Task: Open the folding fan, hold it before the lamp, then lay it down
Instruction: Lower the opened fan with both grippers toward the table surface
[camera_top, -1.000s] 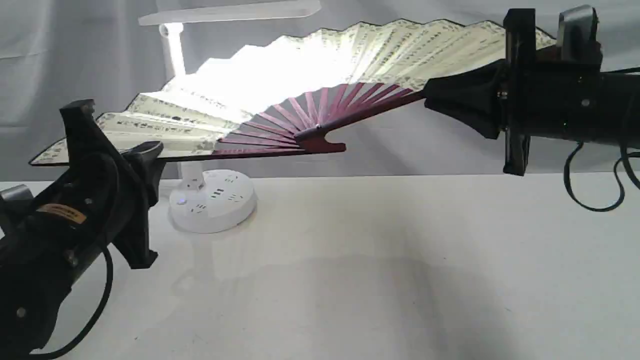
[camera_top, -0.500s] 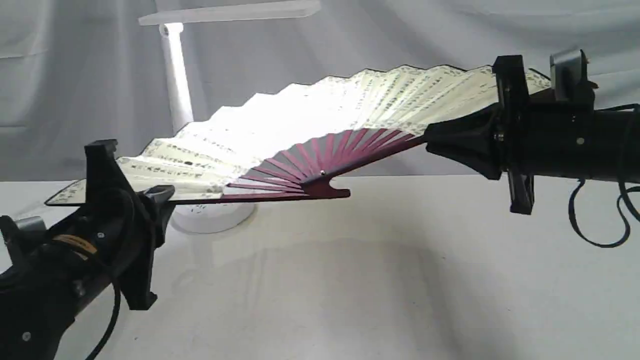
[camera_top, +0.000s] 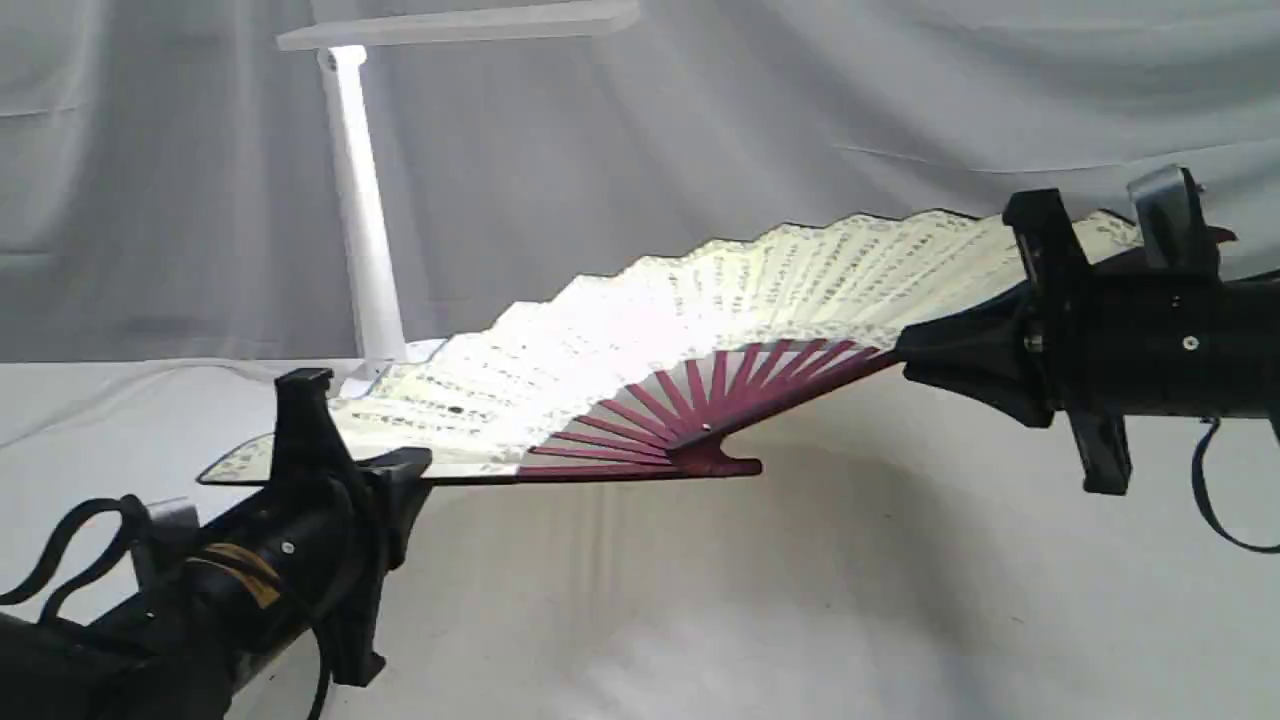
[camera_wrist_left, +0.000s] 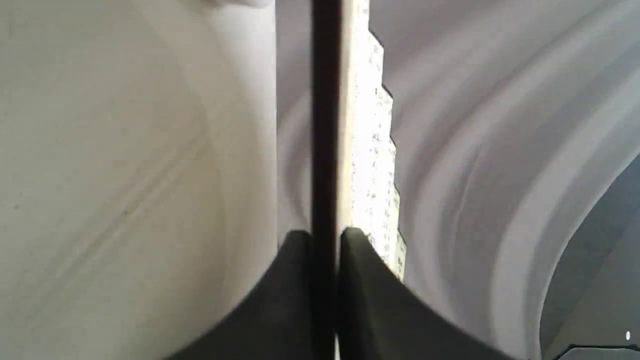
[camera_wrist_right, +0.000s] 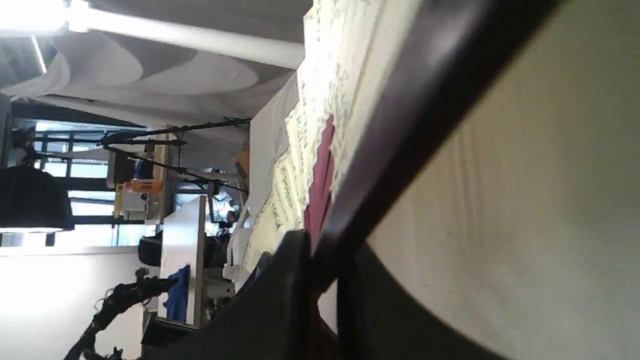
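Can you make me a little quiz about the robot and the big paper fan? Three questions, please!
1. True or false: the folding fan is folded shut.
2. What is holding the fan? A. Only the left jaws. B. The left jaws and the right jaws, one end guard each. C. Nothing, it lies flat on the table.
3. Fill in: seen from the exterior view, the white lamp stands ___ the fan.

Key: 1 false, it is spread wide. 2 B. 3 behind.

lamp (camera_top: 362, 200) base mostly hidden behind folding fan (camera_top: 700, 310), fan's writing too small to read
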